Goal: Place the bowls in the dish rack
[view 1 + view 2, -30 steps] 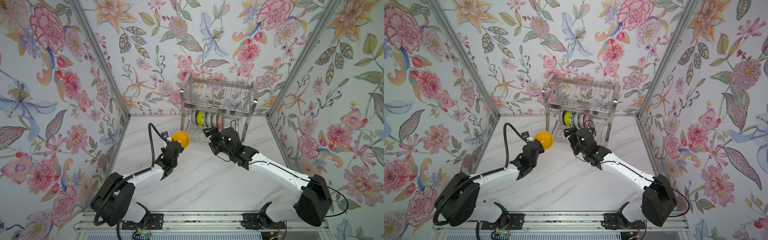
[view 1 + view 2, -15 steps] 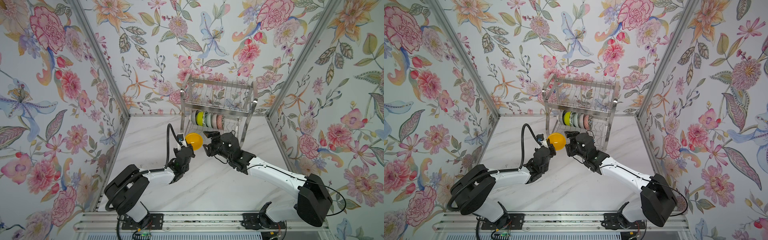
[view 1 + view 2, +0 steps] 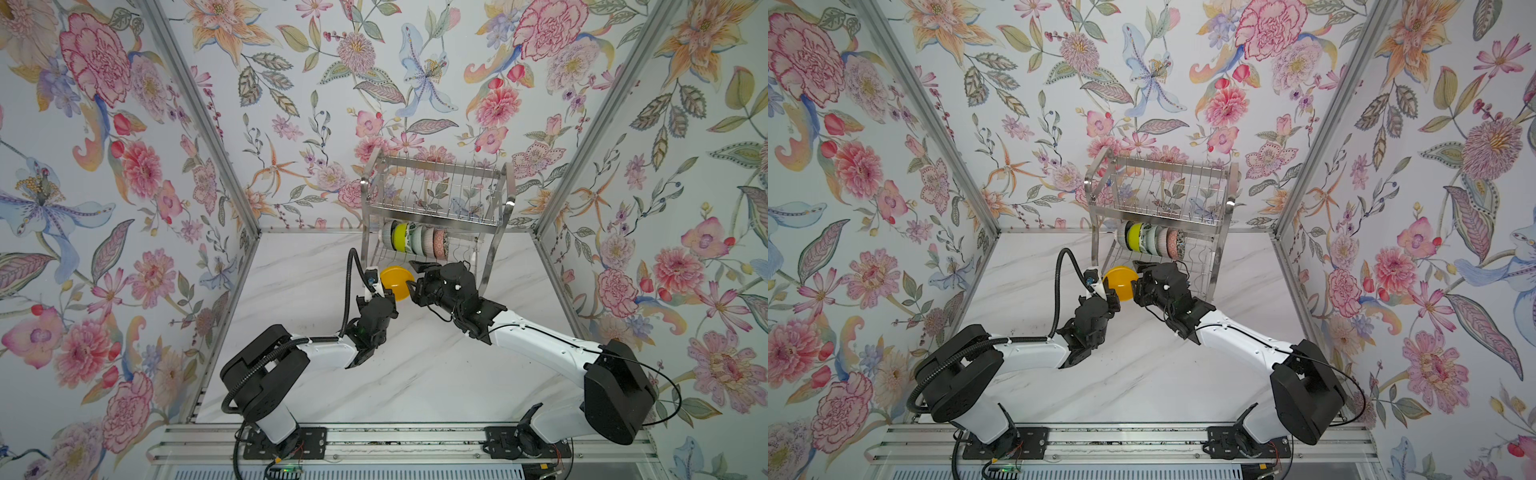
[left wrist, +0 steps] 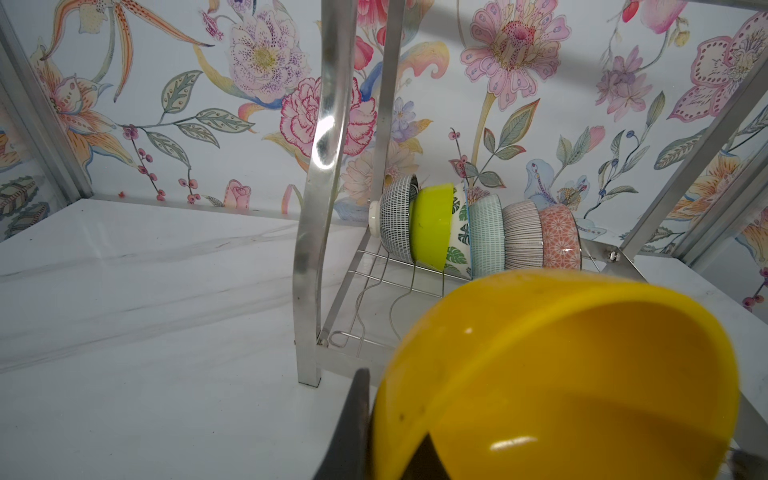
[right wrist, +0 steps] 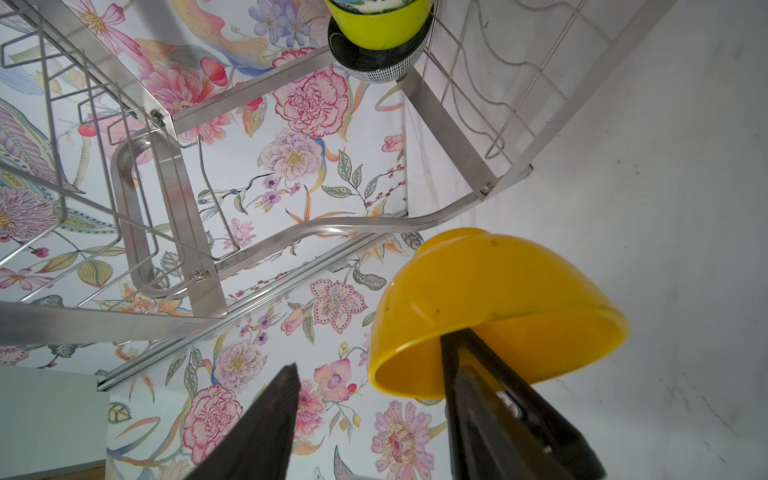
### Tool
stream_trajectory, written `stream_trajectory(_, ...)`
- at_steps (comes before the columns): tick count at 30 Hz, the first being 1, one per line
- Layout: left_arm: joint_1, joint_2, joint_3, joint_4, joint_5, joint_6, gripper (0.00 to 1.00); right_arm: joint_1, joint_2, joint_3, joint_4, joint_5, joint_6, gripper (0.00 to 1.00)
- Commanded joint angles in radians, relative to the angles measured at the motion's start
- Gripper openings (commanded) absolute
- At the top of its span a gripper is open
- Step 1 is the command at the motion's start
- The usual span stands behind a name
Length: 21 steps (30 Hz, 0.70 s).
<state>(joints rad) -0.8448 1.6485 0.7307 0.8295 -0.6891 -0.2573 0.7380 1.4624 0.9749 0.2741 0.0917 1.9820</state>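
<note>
The orange-yellow bowl hangs tilted above the table, just in front of the dish rack. My left gripper is shut on its rim from below. My right gripper is open. It straddles the opposite rim of the bowl, one finger against the wall and the other standing off it. Several bowls stand on edge in a row in the rack's lower tier.
The rack's flat steel leg stands close beside the held bowl. A white marble tabletop is closed in by floral walls on three sides. The left arm's black cable loops up beside the rack.
My left arm has carried the orange-yellow bowl rightward to the rack's front. My right gripper has turned nearly in place, and its jaws have narrowed around the rim.
</note>
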Motion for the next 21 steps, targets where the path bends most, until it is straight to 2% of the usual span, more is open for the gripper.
stream_trajectory(1, -0.017, 0.011, 0.033, 0.069, -0.029, 0.024, 0.0, -0.006, 0.035, 0.027, 0.065, 0.02, 0.04, 0.58)
stream_trajectory(10, -0.063, 0.033, 0.035, 0.108, -0.062, 0.066, 0.0, -0.029, 0.134, 0.097, 0.138, 0.004, 0.094, 0.35)
stream_trajectory(16, -0.079, 0.036, 0.03, 0.138, -0.096, 0.098, 0.0, -0.035, 0.139, 0.106, 0.136, 0.023, 0.101, 0.23)
stream_trajectory(21, -0.083, 0.034, 0.038, 0.12, -0.091, 0.092, 0.01, -0.042, 0.123, 0.07, 0.167, 0.041, 0.092, 0.07)
